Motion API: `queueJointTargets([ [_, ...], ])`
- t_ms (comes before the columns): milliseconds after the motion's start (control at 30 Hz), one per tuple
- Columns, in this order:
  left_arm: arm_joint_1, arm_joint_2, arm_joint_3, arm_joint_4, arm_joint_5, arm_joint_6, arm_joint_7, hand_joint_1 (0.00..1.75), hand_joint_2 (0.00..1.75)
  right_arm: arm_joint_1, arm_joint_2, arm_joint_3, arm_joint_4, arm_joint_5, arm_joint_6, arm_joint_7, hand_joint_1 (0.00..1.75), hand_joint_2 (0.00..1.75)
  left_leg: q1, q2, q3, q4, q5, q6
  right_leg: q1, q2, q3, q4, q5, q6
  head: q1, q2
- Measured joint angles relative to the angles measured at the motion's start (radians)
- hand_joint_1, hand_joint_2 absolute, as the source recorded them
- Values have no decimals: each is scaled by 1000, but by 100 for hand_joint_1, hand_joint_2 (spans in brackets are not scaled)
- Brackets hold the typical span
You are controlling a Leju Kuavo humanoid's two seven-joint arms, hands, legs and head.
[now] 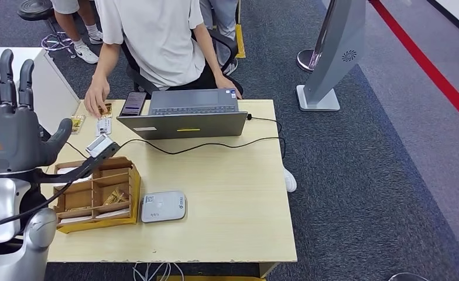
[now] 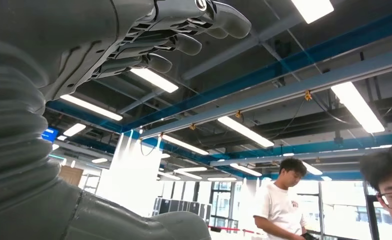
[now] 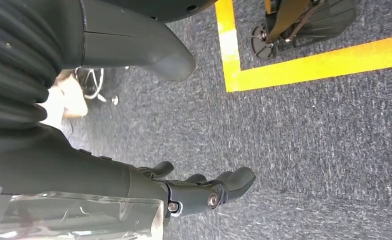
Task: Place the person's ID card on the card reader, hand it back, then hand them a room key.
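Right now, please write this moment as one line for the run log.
left hand: raised, open, holds nothing | right hand: hangs over carpet, empty | card reader: bare | person's hand: at cards on table

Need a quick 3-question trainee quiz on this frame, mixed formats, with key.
1. True or false: the left hand holds a card.
2. Multiple choice: the card reader lies A) on the laptop; B) on the table beside the wooden box; C) in the person's hand.
3. Fill in: the person's hand reaches toward small items near the ____ lying left of the laptop.

Key: 1 false, it is raised with fingers spread and empty. 2 B. 3 phone.
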Motion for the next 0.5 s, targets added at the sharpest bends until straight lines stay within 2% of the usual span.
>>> queueJointTargets([
  [100, 100, 39, 39, -70, 37, 56, 2, 0, 175, 2, 1, -16, 0, -23, -1, 0, 0, 175, 0, 3, 1, -1, -1, -1, 0, 4, 0, 0, -1, -1, 0, 0],
  [200, 266, 85, 171, -144, 150, 155, -22, 0, 175, 7, 2, -32, 0, -33, 1, 4, 0, 175, 0, 5, 2, -1, -3, -3, 0, 6, 0, 0, -3, -3, 0, 0],
  [267, 373, 101, 308, -167, 314, 198, -91, 0, 175, 11, 2, -40, 0, -31, 3, 11, 0, 175, 1, 6, 3, -1, -4, -4, 0, 6, 0, 1, -5, -4, 0, 0],
  [333, 441, 96, 471, -165, 544, 200, -216, 0, 175, 13, 2, -43, 0, -21, 5, 21, 0, 175, 2, 5, 3, -1, -5, -5, 1, 6, -1, 1, -7, -5, 0, 0],
  [433, 459, 59, 766, -97, 845, 131, -419, 0, 175, 13, 1, -43, 0, -1, 12, 32, 0, 175, 3, 5, 4, -2, -6, -7, 2, 6, -1, 1, -9, -6, 0, 0],
  [500, 449, 38, 944, -22, 953, 70, -509, 0, 175, 14, 1, -43, 0, 7, 17, 36, 0, 175, 4, 5, 5, -2, -7, -8, 3, 6, 0, 1, -9, -7, 0, 0],
])
